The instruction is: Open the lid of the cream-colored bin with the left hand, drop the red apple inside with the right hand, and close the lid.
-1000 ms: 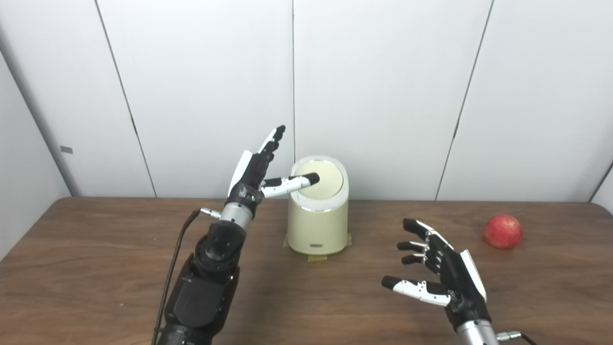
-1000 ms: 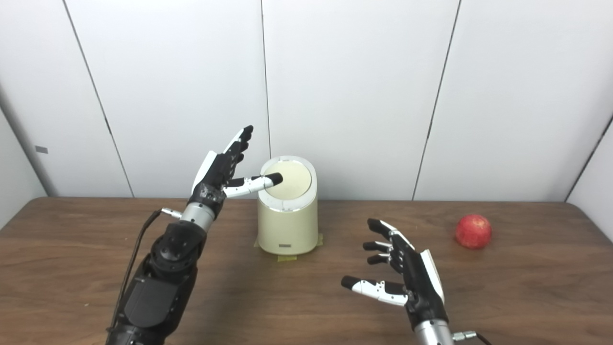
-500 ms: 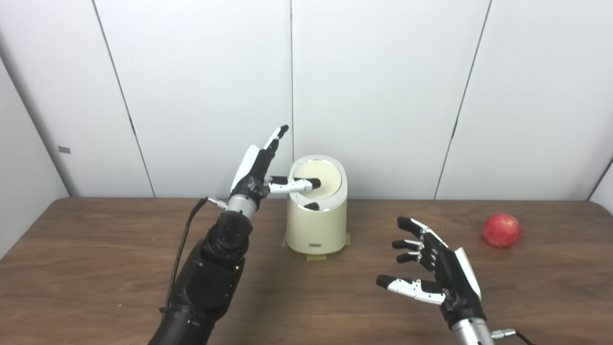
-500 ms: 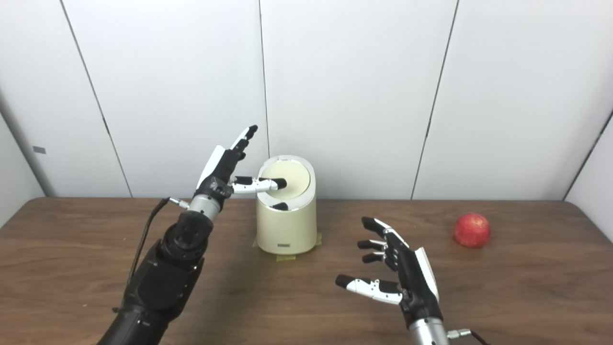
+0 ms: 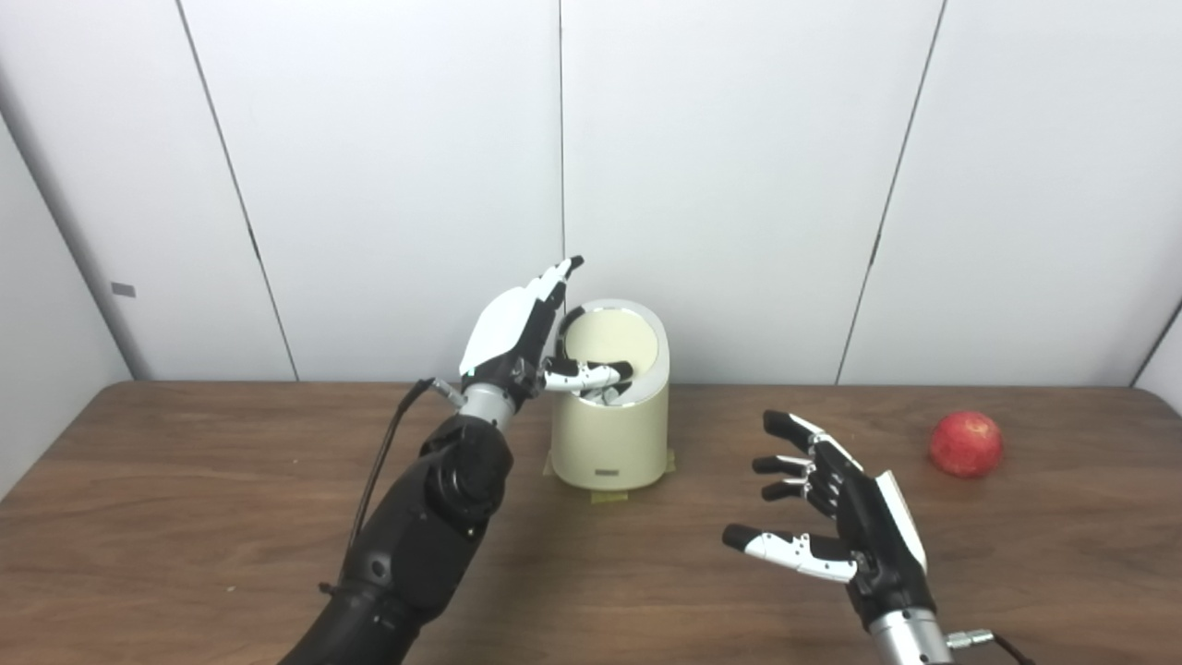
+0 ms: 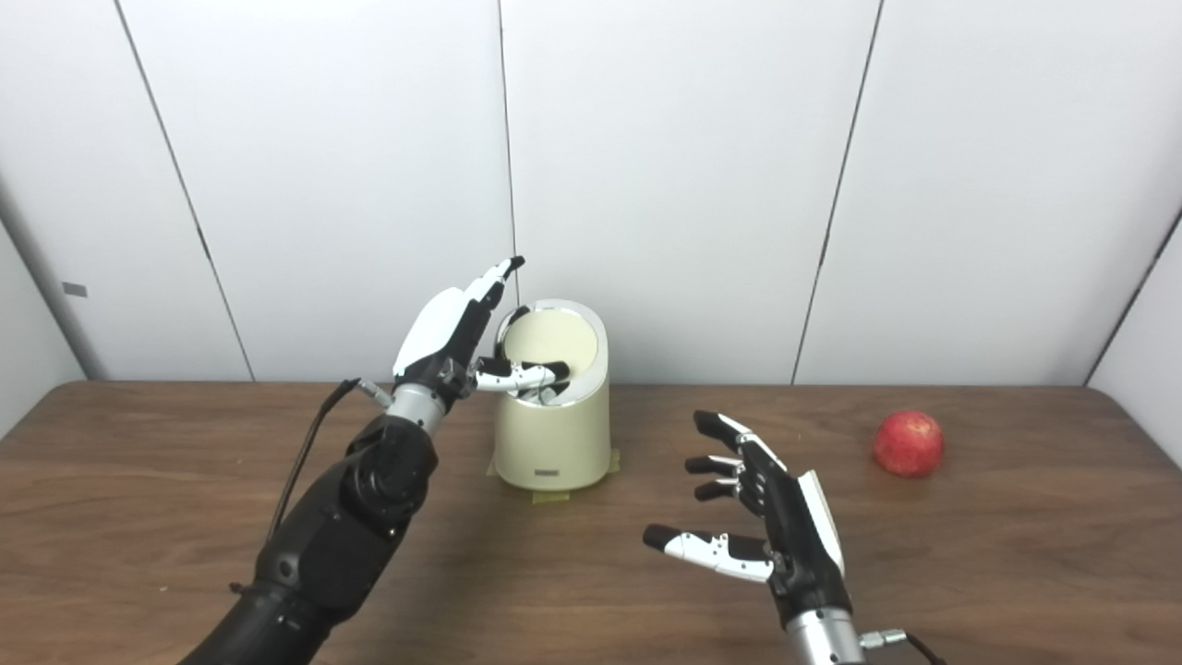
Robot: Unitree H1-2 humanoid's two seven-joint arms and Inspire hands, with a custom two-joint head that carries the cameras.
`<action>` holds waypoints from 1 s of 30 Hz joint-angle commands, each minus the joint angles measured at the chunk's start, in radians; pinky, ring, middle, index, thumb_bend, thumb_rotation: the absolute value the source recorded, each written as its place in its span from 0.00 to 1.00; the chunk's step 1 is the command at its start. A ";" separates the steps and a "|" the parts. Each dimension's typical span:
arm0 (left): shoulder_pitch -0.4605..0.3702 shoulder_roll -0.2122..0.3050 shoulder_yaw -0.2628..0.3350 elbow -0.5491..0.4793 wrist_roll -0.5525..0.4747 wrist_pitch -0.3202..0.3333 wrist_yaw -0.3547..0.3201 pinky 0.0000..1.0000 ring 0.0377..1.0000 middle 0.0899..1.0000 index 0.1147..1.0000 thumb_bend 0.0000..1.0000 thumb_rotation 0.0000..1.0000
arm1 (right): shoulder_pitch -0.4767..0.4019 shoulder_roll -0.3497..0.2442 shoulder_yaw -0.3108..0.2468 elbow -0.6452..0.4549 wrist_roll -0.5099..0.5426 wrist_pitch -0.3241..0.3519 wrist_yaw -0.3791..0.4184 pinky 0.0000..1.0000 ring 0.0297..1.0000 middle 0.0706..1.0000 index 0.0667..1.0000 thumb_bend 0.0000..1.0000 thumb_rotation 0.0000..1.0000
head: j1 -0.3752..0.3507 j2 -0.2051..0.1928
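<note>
The cream-colored bin [image 5: 609, 443] stands at the back middle of the table, on tape. My left hand [image 5: 517, 332] is open beside its upper left, fingers pointing up. Its thumb [image 5: 582, 376] presses on the front part of the round lid [image 5: 617, 334], which is tilted inward, with a dark gap at its front edge. My right hand [image 5: 850, 531] is open and empty, hovering over the table right of the bin. The red apple [image 5: 965, 444] lies on the table at the far right, well apart from the right hand.
The brown wooden table [image 5: 185, 517] runs across the whole view. White wall panels [image 5: 739, 185] stand directly behind the bin. A black cable [image 5: 379, 471] hangs from the left wrist.
My left hand has turned its white back toward the camera and its thumb has gone lower onto the lid's front, tipping the lid inward. The right hand has barely shifted. The apple has not moved.
</note>
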 commanded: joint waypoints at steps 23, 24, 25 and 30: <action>-0.046 0.102 -0.175 -0.169 0.377 0.205 -0.105 0.94 0.99 1.00 1.00 0.84 0.00 | -0.029 -0.006 -0.005 -0.033 0.012 -0.024 -0.001 0.57 0.67 0.82 0.78 0.75 0.18 | 0.018 0.005; -0.047 0.103 -0.170 -0.168 0.375 0.203 -0.102 0.93 0.99 1.00 1.00 0.84 0.00 | -0.029 -0.007 -0.004 -0.032 0.010 -0.025 -0.001 0.56 0.67 0.82 0.78 0.74 0.18 | 0.018 0.005; -0.048 0.105 -0.166 -0.167 0.374 0.202 -0.099 0.93 0.99 1.00 1.00 0.83 0.00 | -0.029 -0.008 -0.004 -0.031 0.010 -0.026 0.000 0.56 0.67 0.82 0.78 0.74 0.18 | 0.018 0.006; -0.053 0.116 -0.152 -0.154 0.378 0.206 -0.088 0.88 0.98 1.00 1.00 0.83 0.00 | -0.028 -0.009 -0.001 -0.030 0.004 -0.025 0.000 0.55 0.66 0.82 0.78 0.74 0.17 | 0.019 0.006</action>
